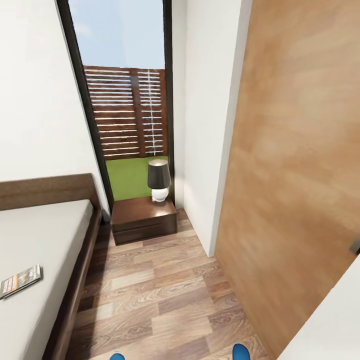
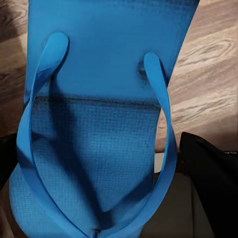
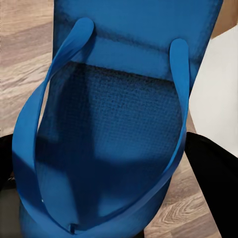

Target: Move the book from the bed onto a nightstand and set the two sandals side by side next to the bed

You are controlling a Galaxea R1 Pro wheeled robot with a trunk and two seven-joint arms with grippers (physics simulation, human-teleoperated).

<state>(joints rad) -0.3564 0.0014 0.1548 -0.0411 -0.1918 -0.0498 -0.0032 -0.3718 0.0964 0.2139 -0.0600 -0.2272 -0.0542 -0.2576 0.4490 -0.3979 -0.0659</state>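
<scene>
- Book [image 1: 21,280] lies on bed [image 1: 45,240], lower left of the head view.
- Nightstand [image 1: 144,218] (lamp [image 1: 159,180] on top) sits mid-frame.
- Each wrist view has a sandal [image 2: 106,124] [image 3: 119,129] close up; grip unclear for both claws.

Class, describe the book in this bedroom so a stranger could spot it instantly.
Start at the bed along the left wall. On its light-grey mattress, near the outer edge, lies the book, thin and flat, with a dark cover and an orange band; nothing else shows on the mattress.
</scene>
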